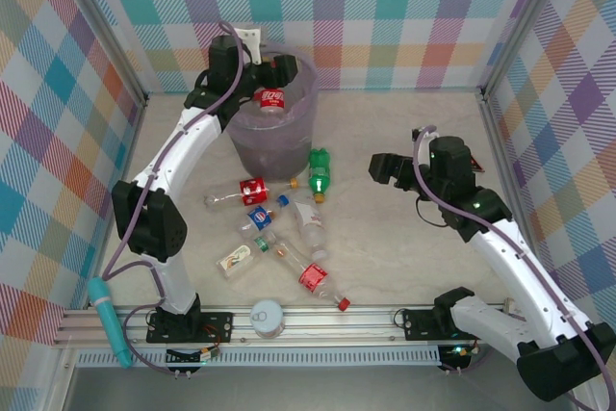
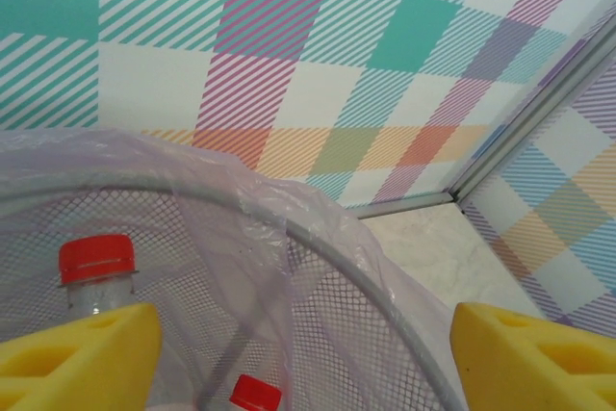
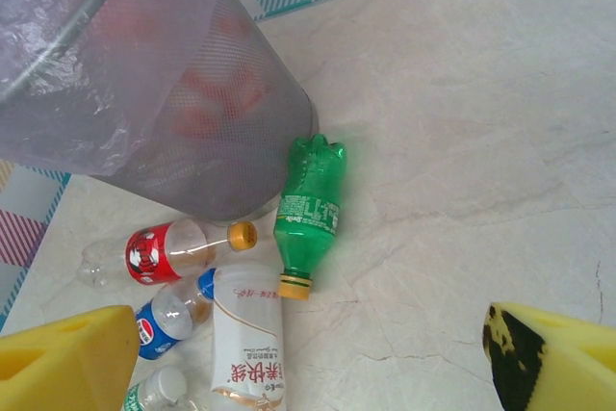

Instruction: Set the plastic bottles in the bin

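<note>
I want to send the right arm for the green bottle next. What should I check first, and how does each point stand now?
1. Right gripper open, nothing between its fingers: ok.
2. Green bottle lying on its side on the table, nothing on top of it: ok.
3. Bin upright, mouth open: ok.
4. Left gripper open above the bin: ok.
5. Red-capped bottle within the bin's rim: ok; free of the left finger: cannot tell.
6. The two arms well apart in the top view: ok.
</note>
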Controlling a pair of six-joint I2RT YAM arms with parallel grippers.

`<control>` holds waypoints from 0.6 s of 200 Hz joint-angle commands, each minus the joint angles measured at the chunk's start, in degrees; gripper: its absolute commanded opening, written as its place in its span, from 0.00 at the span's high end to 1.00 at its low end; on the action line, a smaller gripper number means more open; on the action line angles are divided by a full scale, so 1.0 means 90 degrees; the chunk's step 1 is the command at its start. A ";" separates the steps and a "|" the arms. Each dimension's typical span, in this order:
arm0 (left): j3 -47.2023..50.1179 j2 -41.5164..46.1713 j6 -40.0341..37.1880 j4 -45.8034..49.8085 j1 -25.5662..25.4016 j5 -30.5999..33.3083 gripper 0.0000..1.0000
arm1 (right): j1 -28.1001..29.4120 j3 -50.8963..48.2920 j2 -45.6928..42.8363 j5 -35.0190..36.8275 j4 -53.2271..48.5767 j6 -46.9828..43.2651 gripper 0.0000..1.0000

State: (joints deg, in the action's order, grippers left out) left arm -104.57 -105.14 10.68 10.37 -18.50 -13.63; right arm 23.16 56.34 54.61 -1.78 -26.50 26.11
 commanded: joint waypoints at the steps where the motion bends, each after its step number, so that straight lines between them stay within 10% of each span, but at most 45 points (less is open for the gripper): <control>1: -0.0121 0.0309 -0.0018 0.0248 -0.0054 0.0173 0.25 | -0.0043 0.0255 -0.0165 -0.0066 -0.0139 -0.0069 0.08; 64: 0.0213 0.1828 -0.1018 0.1603 -0.0054 0.1822 0.10 | -0.0034 0.0617 -0.0113 -0.0429 -0.1490 -0.0159 0.09; 120: 0.2334 0.3855 -0.0002 0.2129 -0.0101 0.1979 0.06 | 0.1079 -0.0019 0.0510 -0.0237 -0.1733 0.0444 0.12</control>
State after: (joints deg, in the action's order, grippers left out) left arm -91.48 -74.83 6.66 24.16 -18.70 2.59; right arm 27.59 58.89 56.05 -4.73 -39.07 27.59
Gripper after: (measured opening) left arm 0.941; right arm 0.886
